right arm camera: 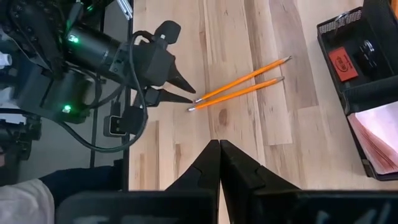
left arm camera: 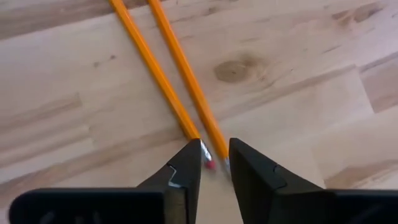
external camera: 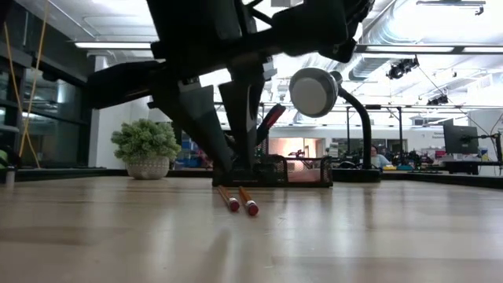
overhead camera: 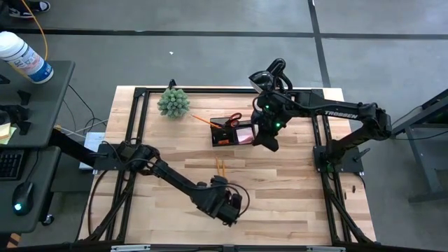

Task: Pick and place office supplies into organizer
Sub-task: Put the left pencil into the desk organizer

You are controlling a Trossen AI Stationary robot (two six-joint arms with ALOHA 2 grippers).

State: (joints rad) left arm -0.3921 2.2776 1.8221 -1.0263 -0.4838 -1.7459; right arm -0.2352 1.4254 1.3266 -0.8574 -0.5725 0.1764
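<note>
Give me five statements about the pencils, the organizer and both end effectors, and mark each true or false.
1. Two yellow pencils lie side by side on the bare table. True.
2. The left end effector is clamped on one pencil and lifting it. False: its fingers stand apart at the pencils' eraser ends, and both pencils lie flat.
3. The right end effector is shut and holds nothing. True.
4. The black organizer is empty. False: a pink sticky-note pad and red-handled scissors are in it.
5. The green plant stands inside the organizer. False: it stands on the table, apart from it.
</note>
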